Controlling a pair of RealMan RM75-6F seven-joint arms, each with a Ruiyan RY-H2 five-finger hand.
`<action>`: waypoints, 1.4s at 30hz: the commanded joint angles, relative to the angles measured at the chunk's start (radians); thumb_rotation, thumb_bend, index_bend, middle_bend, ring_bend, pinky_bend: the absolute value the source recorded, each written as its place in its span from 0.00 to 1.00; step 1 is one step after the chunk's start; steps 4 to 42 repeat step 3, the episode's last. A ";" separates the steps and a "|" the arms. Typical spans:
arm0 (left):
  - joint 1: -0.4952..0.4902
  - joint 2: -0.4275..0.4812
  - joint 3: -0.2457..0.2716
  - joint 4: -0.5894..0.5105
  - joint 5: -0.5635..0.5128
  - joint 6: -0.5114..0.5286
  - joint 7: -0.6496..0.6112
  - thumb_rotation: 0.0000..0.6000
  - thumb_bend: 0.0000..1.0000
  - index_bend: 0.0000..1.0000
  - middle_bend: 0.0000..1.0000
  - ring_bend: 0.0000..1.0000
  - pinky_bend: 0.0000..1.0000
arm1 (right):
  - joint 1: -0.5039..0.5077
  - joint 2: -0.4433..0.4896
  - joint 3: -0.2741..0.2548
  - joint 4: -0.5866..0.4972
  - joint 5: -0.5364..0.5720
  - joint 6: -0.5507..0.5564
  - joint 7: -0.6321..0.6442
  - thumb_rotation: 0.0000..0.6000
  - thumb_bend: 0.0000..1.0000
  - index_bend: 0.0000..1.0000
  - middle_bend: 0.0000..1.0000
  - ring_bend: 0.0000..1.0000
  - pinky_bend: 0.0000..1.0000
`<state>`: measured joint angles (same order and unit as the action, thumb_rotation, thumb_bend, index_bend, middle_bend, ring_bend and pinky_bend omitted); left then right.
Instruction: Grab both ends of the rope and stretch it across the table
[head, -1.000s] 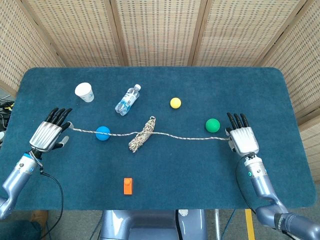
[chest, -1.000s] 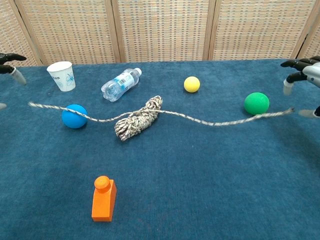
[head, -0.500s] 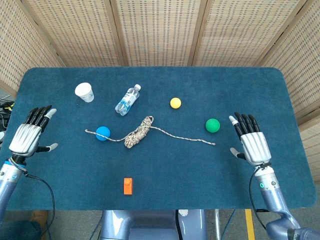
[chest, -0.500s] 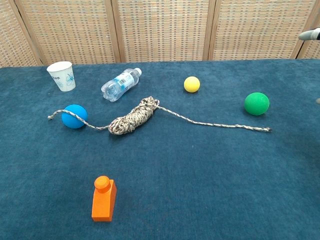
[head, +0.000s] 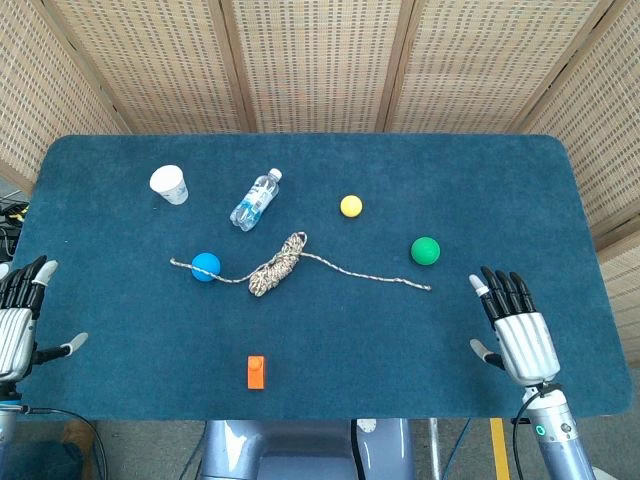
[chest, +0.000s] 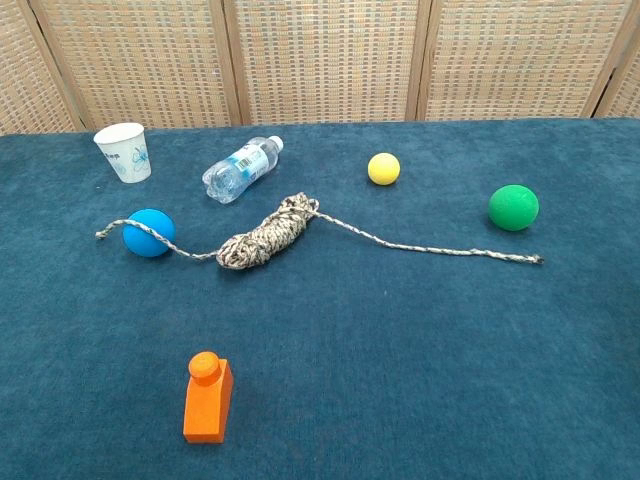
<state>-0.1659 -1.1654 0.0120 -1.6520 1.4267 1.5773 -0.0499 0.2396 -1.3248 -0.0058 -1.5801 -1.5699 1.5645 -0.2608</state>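
A speckled rope (head: 277, 266) (chest: 266, 234) lies slack on the blue table, bundled in a coil at its middle. One loose end trails left past a blue ball (head: 205, 265) (chest: 149, 232); the other stops just in front of a green ball (head: 425, 250) (chest: 513, 207). My left hand (head: 18, 322) hangs open at the table's left edge, fingers spread, holding nothing. My right hand (head: 517, 331) is open near the front right edge, well away from the rope's end. Neither hand shows in the chest view.
A paper cup (head: 169, 184) (chest: 125, 151) and a lying water bottle (head: 256, 199) (chest: 239, 168) sit at the back left. A yellow ball (head: 351, 206) (chest: 383, 168) lies behind the rope. An orange block (head: 256, 371) (chest: 207, 397) stands near the front edge.
Both hands have let go of the rope ends and drawn back toward the front corners. The rope has fallen slack, its ends recoiled inward; it has lain still for the last half second.
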 joint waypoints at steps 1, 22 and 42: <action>0.011 0.000 0.008 -0.002 0.008 -0.004 0.005 1.00 0.00 0.00 0.00 0.00 0.00 | -0.014 0.001 -0.004 -0.001 -0.004 0.009 -0.007 1.00 0.00 0.00 0.00 0.00 0.00; 0.013 0.002 0.004 -0.001 0.010 -0.010 0.012 1.00 0.00 0.00 0.00 0.00 0.00 | -0.022 0.008 -0.001 -0.006 0.000 0.007 -0.017 1.00 0.00 0.00 0.00 0.00 0.00; 0.013 0.002 0.004 -0.001 0.010 -0.010 0.012 1.00 0.00 0.00 0.00 0.00 0.00 | -0.022 0.008 -0.001 -0.006 0.000 0.007 -0.017 1.00 0.00 0.00 0.00 0.00 0.00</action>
